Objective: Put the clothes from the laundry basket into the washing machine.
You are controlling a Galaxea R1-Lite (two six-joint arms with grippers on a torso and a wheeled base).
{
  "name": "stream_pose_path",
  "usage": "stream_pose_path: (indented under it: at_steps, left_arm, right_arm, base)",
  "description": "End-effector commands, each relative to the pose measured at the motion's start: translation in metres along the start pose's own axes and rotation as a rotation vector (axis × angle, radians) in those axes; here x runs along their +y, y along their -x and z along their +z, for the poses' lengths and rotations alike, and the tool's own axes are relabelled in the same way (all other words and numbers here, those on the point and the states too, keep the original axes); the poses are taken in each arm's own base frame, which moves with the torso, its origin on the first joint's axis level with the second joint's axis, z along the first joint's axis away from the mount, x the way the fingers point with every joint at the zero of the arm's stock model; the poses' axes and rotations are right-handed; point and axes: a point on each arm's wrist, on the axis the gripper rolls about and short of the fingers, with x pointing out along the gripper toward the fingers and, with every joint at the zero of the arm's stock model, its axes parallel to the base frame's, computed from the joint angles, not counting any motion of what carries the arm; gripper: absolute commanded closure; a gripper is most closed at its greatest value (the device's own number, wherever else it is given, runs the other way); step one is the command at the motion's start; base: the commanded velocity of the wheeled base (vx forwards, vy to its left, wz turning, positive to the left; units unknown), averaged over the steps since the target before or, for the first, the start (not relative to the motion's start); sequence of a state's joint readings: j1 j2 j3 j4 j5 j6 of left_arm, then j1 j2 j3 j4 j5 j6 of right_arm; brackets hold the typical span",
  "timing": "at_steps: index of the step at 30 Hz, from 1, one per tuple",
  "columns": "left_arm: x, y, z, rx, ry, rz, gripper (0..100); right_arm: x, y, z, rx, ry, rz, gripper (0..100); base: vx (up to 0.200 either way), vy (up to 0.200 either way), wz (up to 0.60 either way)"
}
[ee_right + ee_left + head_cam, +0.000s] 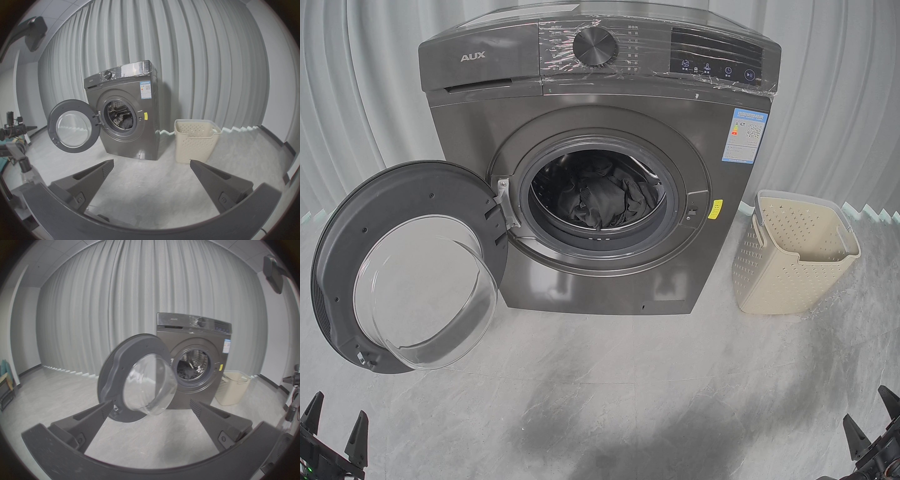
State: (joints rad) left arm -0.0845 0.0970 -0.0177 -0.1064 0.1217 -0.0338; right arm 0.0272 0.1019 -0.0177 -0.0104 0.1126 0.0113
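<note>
Garment detail is lost: the clothes (pixel 600 197) are seen as one dark heap lying across the lower drum of the washing machine (pixel 594 287). The drum mouth is turned toward the left jaws and the right jaws, well ahead of both. The door (pixel 337 262) is swung wide ahead of the left jaws. The laundry basket (pixel 775 275) stands upright ahead of the right jaws; its bottom cannot be made out. Both pairs of jaws are spread apart and cut off at the head view's lower edge.
</note>
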Motion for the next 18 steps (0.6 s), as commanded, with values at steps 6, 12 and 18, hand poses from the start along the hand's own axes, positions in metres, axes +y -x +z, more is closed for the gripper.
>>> stream_pose_path:
  at_steps: [6,12,18]
  left_arm:
    - [0.0022,0.0006,-0.0086,0.052,-0.003,0.097,0]
    - [0.0016,0.0004,-0.0091,0.044,-0.012,0.068,0]
    - [-0.0014,0.0006,-0.0132,0.085,0.01,-0.067,0]
  right_arm:
    - [-0.0012,0.0064,-0.0086,-0.072,0.023,-0.118,0]
    - [-0.001,0.0064,-0.0086,-0.072,0.024,-0.115,0]
    - [-0.0011,0.0064,-0.0086,-0.073,0.021,-0.117,0]
  base:
    - [0.0,0.0,0.0]
    - [0.0,0.0,0.0]
    - [0.0,0.0,0.0]
